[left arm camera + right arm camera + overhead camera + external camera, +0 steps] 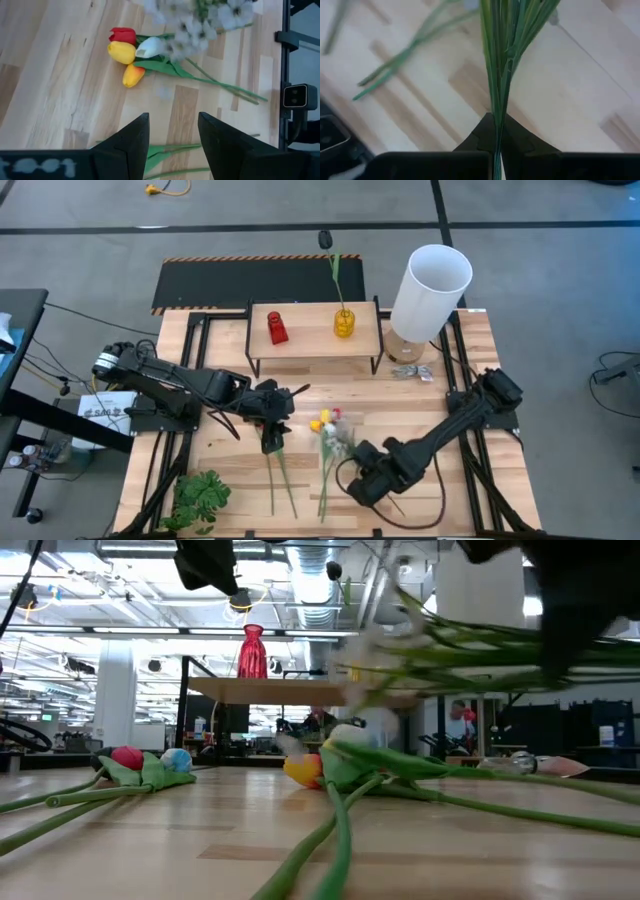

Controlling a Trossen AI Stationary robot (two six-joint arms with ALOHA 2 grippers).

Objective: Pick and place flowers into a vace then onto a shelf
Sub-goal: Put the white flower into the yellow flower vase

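Observation:
My right gripper [366,478] [496,142] is shut on the spray of small white blossoms [385,650], near the table's front middle. Several tulips [326,421] [131,49] with red, yellow and white heads lie flat on the table beside it. Three more tulips [280,480] lie to their left. My left gripper [272,430] [172,135] hangs open above those stems and touches nothing. On the shelf [312,340] at the far middle stand a red vase [277,328] and a yellow vase [343,323] with one green stem in it. My right gripper pinches the spray's bundle of thin green stems [498,117] between its two fingers, which point steeply down. The stems run out past the fingertips and fan apart. In the low view the spray reaches out sideways from the gripper, its blossom end [372,660] clear of the table.
A tall white cylinder [430,288] stands at the shelf's right end. A black panel with a striped edge [250,280] lies behind the shelf. A leafy green sprig [200,496] lies at the front left corner. A small crumpled wrapper [410,371] lies right of the shelf.

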